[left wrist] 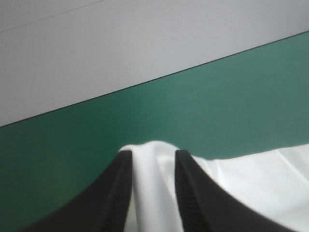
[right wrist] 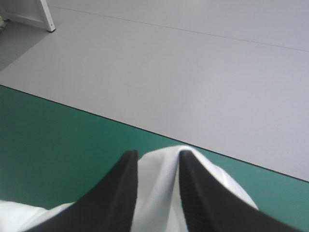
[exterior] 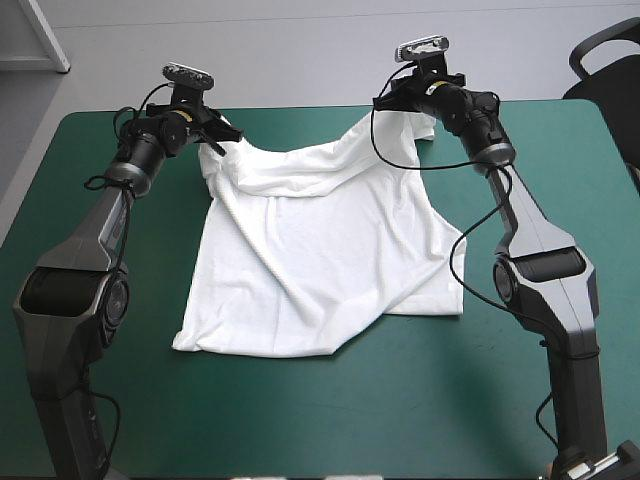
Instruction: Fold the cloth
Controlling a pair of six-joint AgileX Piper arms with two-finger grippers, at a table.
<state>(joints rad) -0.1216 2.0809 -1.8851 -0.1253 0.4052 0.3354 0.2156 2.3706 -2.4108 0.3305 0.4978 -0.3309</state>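
The T-shirt (exterior: 320,250) is thin white cloth, matt and soft, lying in long creases and wrinkles. The worktop (exterior: 400,410) has a teal-green cover, smooth and matt, with no weave to be seen. The fingers (left wrist: 113,198) of the left hand (left wrist: 153,153) are black and matt, rubber-like, with fine ribs along their inner faces; those of the right hand (right wrist: 158,153) look alike. The arms (exterior: 75,270) have smooth dark grey shells with a dull sheen.

Teal-green table cover (exterior: 330,420), black chair (exterior: 620,100) beyond far right corner
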